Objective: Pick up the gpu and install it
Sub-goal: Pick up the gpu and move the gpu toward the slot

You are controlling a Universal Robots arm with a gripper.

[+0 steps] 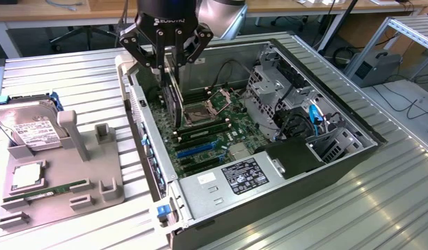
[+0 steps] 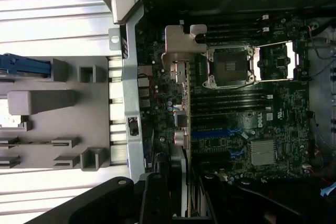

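The gripper [image 1: 165,63] sits in the upper middle of the exterior view with its jaws closed tight on the top edge of the gpu [image 1: 174,101]. The gpu hangs on edge below it, inside the open case [image 1: 339,161]. Its lower end is over the board [image 1: 231,136], close beside the CPU socket [image 1: 199,112]; I cannot tell how high it is or whether it touches anything yet. In the wrist view the gpu [image 2: 181,95] shows edge-on, with its silvery bracket [image 2: 182,38] at the far end. The step in hand looks like bringing the gpu to its slot, most likely the blue slot [image 1: 197,150], which lies lower in the exterior view than the gpu does now. To do this well, the card's bottom edge should run along the slot, not across it, and the bracket should face the rear wall [image 1: 138,109] at the exterior view's left. The descent should be straight and slow, with the card kept upright so the contacts enter evenly. A tilt could jam one corner or scrape the socket. The cables [image 1: 297,125] in the middle right are well apart and seem no threat. The tray [image 1: 61,177] with the hard drive [image 1: 29,130] sits at the lower left, outside the case.
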